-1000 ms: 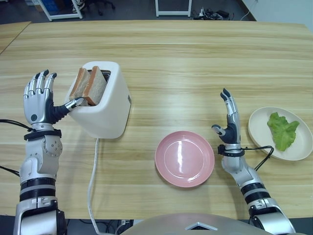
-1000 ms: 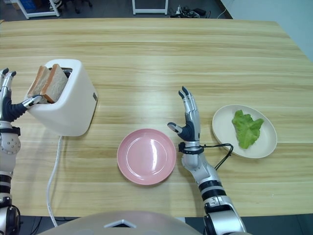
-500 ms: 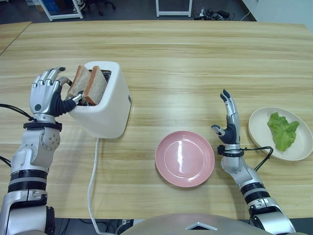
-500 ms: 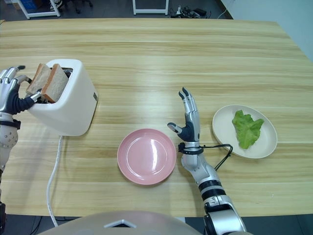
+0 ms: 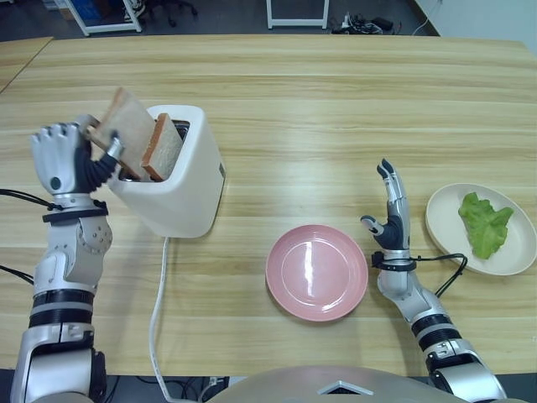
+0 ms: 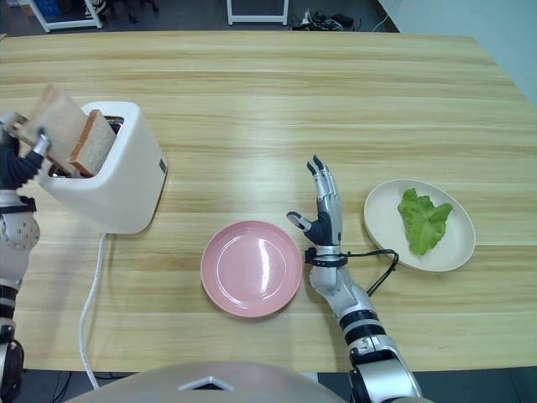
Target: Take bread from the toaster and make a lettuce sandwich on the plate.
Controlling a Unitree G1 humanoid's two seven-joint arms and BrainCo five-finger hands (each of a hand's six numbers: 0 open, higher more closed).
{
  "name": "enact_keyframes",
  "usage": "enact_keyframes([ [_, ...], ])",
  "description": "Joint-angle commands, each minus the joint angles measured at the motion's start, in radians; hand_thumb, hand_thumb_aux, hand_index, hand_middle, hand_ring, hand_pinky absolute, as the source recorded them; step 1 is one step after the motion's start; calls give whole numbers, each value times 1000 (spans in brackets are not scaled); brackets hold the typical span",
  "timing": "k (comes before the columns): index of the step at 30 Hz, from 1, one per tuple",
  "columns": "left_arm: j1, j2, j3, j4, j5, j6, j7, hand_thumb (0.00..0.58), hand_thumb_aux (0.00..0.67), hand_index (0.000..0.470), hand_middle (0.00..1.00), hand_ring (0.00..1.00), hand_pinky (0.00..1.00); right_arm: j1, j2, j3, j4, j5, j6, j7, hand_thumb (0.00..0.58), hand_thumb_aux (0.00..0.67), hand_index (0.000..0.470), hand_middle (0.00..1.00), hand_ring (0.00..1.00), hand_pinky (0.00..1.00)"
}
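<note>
Two bread slices show at the rounded white toaster (image 5: 186, 186). The held slice (image 5: 124, 117), flat and brown-crusted, is pinched in the curled fingers of the left hand (image 5: 59, 159), partway out of its slot, its long axis tilted up and leftward. The second slice (image 5: 165, 144) sits in its slot. The right hand (image 5: 391, 220), fingers straight and empty, stands between the glossy pink plate (image 5: 317, 273) and the ruffled lettuce (image 5: 485, 223).

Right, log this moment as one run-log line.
left hand: shut on brown bread slice, partly out of white toaster | right hand: open, beside pink round plate
</note>
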Motion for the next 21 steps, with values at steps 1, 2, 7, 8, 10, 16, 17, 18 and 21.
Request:
enact_keyframes([
  [1,-30,-74,16,-51,-22,-116,191,580,670,470,1000,1000,1000,0,1,-6,6,6,12,-19,0,0,0,0,0,0],
  [2,-20,-92,6,-83,-40,-161,193,580,670,470,1000,1000,1000,0,-1,-8,4,7,12,-22,0,0,0,0,0,0],
  [7,116,-176,-159,-289,-281,-417,-92,580,670,470,1000,1000,1000,-1,-26,-36,-17,29,7,-24,0,0,0,0,0,0],
  [8,158,-175,-224,-335,-371,-456,-197,580,670,470,1000,1000,1000,0,-37,-52,-25,41,5,-20,0,0,0,0,0,0],
  [10,228,-167,-332,-392,-517,-505,-375,580,670,470,1000,1000,1000,-2,-58,-81,-39,72,2,0,0,0,0,0,0,0],
  [16,341,-239,-581,-428,-810,-436,-788,580,670,470,1000,1000,1000,40,-160,-197,-134,126,29,49,0,0,0,0,0,0],
  [17,347,-258,-605,-419,-821,-412,-831,580,670,470,1000,1000,1000,49,-180,-216,-144,121,40,47,0,0,0,0,0,0],
  [18,354,-278,-624,-407,-819,-389,-868,580,670,470,1000,1000,1000,59,-203,-237,-148,110,53,42,0,0,0,0,0,0],
  [21,361,-331,-658,-351,-763,-344,-937,580,670,470,1000,1000,1000,82,-265,-298,-139,83,102,8,0,0,0,0,0,0],
])
